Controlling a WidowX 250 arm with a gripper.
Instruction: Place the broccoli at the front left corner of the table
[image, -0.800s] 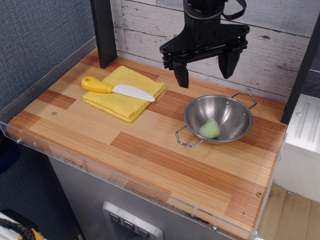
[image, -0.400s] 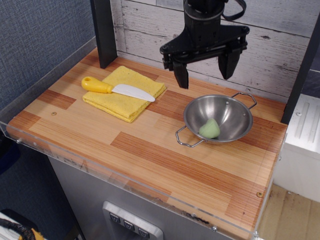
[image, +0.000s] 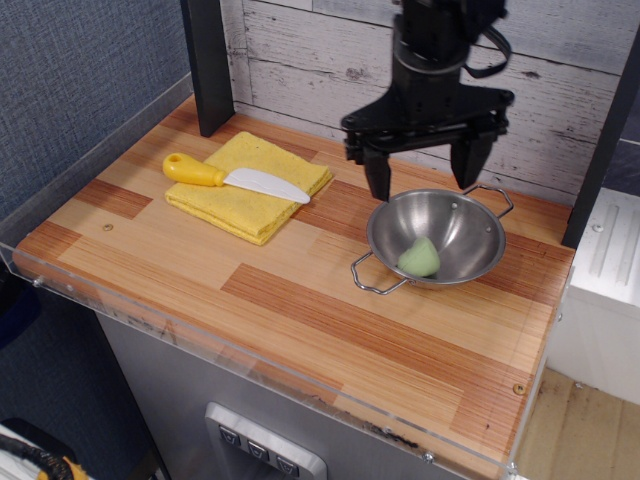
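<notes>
The broccoli (image: 420, 258), a small pale green rounded lump, lies inside the steel bowl (image: 470, 212) at the right of the wooden table (image: 300, 310). My gripper (image: 425, 177) hangs open above the bowl's far rim, its two black fingers spread wide, a little above and behind the broccoli. It holds nothing.
A folded yellow cloth (image: 250, 190) lies at the back left with a yellow-handled white knife (image: 235, 178) on top. A black post (image: 208, 62) stands at the back left corner. A clear plastic rim (image: 200, 340) edges the table. A white wall lies behind.
My gripper has moved to the right and down, from behind the bowl's left side to just over the bowl's far rim. The broccoli and bowl have not moved.
</notes>
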